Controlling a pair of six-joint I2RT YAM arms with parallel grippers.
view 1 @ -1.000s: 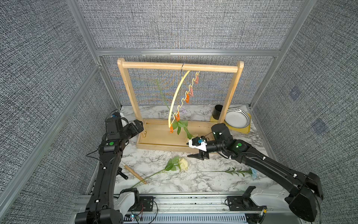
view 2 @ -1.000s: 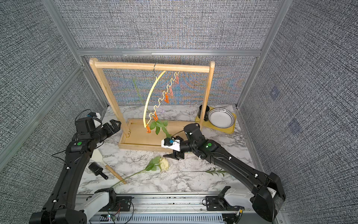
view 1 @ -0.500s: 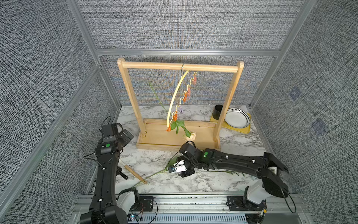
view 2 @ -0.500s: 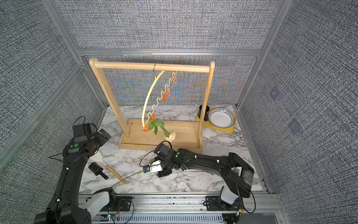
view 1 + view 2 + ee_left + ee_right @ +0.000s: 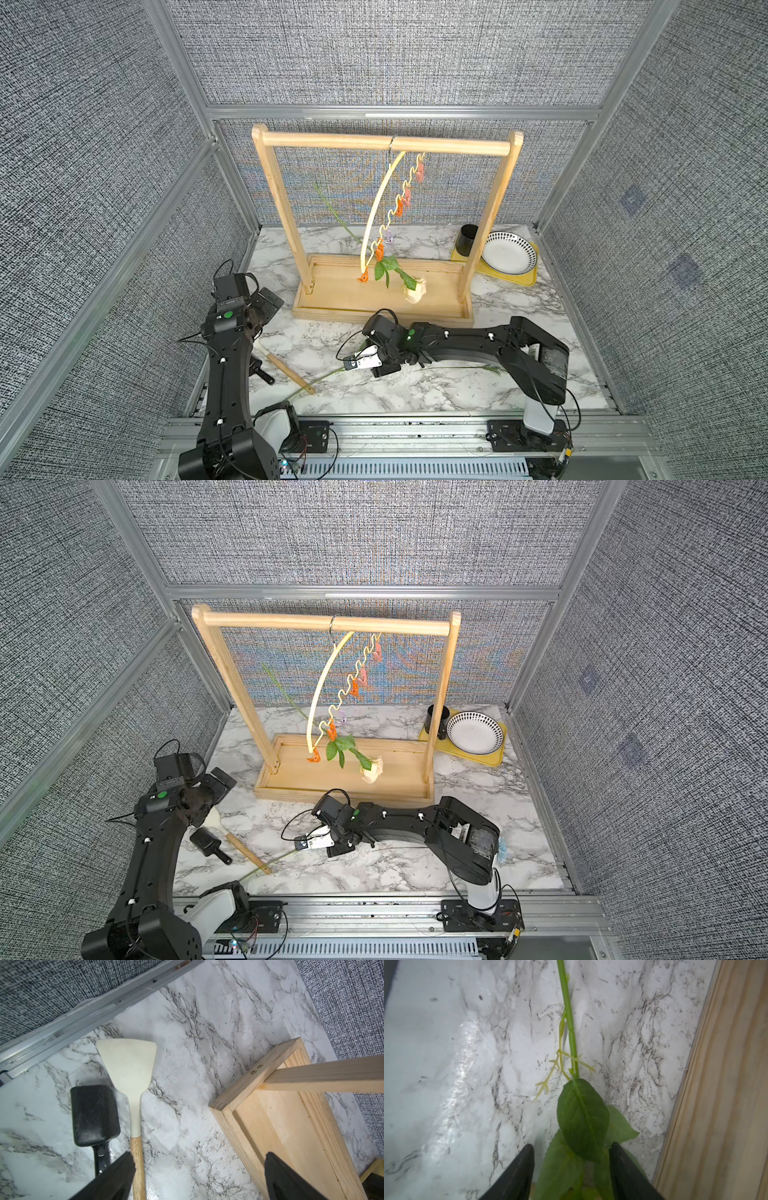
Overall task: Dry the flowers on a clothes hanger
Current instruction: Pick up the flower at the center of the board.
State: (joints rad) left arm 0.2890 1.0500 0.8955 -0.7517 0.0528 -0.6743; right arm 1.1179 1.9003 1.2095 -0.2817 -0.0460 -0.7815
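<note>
The pale yellow clothes hanger (image 5: 376,212) hangs by its hook from the wooden rack's top bar. One pale rose (image 5: 415,291) dangles head down from an orange clip (image 5: 379,248) near the hanger's low end. A second flower lies on the marble; its green stem (image 5: 568,1014) and leaves (image 5: 582,1118) show in the right wrist view. My right gripper (image 5: 572,1169) is low over it, open, with the leaves between the fingers and the bloom hidden. The thin-stemmed flower (image 5: 457,368) lies under the right arm, its blue bloom (image 5: 500,848) peeking out. My left gripper (image 5: 199,1167) hangs open and empty at the left.
The light-wood rack (image 5: 490,216) stands on its tray base (image 5: 332,291) at the back. A white spatula (image 5: 128,1068) and a black scoop (image 5: 93,1113) lie below the left gripper. At the back right, a black cup (image 5: 467,241) and a patterned plate (image 5: 507,257) sit on a yellow tray (image 5: 528,278).
The right arm swung from beside the rack base down onto the flower on the table, and its jaws have narrowed a little. The left arm drew back from the rack post, still open.
</note>
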